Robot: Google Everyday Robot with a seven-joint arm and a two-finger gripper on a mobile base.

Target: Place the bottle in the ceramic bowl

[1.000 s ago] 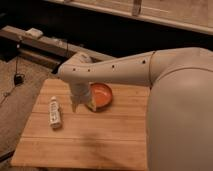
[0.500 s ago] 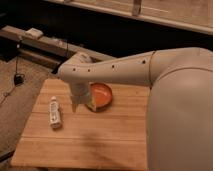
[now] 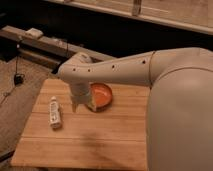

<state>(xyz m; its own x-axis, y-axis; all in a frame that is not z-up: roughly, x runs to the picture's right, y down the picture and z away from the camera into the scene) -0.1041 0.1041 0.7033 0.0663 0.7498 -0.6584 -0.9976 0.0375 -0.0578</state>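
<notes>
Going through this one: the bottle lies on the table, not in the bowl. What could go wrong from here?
1. The open gripper hangs well above the height of the shallow orange ceramic bowl; coming down too close could nudge its rim.
2. The slim clear-whitish plastic bottle lies on its side on the wooden table, so a poor pinch might roll it toward the left edge.
3. The bottle looks about as long as the bowl is wide, so it might tip out.

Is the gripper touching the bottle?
Apart. The camera view shows a strip of bare table between the bottle, lying flat, and the gripper, which hangs well above the height of the bowl.
</notes>
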